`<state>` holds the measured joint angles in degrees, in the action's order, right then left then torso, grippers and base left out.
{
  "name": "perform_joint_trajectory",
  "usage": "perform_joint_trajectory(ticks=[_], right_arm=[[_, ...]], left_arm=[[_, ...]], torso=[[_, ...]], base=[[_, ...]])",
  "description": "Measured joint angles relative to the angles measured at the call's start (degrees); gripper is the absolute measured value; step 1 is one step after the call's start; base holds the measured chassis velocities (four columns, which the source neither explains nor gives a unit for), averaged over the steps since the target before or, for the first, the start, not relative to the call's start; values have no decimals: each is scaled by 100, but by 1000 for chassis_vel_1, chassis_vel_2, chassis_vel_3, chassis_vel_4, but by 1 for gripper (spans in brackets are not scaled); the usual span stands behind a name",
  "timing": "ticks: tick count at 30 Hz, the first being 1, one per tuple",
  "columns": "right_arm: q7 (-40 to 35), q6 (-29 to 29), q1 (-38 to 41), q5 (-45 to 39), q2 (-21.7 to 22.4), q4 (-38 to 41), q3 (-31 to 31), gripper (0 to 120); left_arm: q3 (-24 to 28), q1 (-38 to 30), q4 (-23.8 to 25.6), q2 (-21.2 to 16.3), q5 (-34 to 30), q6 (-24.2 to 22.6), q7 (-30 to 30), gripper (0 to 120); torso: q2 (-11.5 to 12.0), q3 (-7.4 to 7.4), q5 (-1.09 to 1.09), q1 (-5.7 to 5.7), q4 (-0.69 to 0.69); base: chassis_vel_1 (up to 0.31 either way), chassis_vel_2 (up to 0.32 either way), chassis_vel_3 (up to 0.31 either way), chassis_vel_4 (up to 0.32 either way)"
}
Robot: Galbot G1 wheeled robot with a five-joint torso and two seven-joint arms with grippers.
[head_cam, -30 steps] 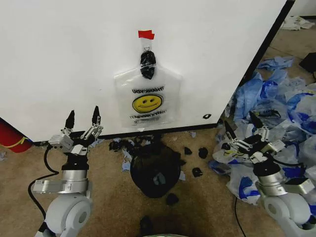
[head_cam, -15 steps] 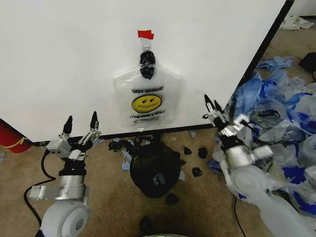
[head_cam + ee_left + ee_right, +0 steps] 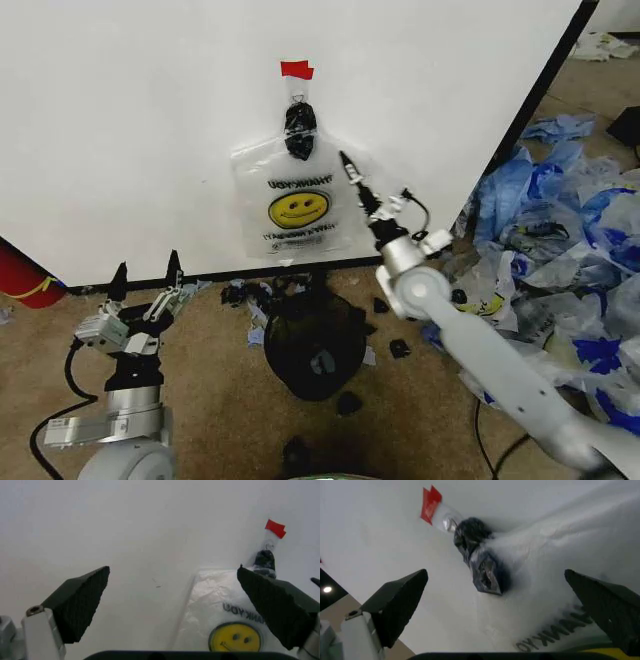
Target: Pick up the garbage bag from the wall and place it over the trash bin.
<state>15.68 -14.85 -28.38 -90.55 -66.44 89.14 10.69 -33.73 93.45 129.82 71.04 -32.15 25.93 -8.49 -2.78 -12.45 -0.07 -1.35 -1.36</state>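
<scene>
The garbage bag (image 3: 298,203) bears "THANK YOU", mirrored, above a yellow smiley face

The right gripper (image 3: 352,172) reaches over the upper right corner of the garbage bag (image 3: 296,205), covering that bit of plastic, and from the head view its fingers look like one dark sliver. The bag's small print under the smiley is too fine to read. The red cylinder (image 3: 22,272) is cut by the left edge. The trash bin (image 3: 313,345) merges with black scraps (image 3: 400,348) around it, its rim hard to trace.
</scene>
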Motion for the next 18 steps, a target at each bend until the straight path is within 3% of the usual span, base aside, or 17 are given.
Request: perform_joint_trajectory(ticks=[10, 18], right_arm=[[387, 129, 591, 33, -775, -1062, 189, 100], [504, 172, 638, 103, -786, -1103, 235, 100]], left_arm=[[30, 73, -18, 64, 22, 101, 77, 100], [89, 86, -19, 90, 39, 101, 107, 100]], torso=[[0, 0, 1, 0, 2], [0, 0, 1, 0, 0]], base=[[0, 0, 0, 0], [0, 0, 0, 0]])
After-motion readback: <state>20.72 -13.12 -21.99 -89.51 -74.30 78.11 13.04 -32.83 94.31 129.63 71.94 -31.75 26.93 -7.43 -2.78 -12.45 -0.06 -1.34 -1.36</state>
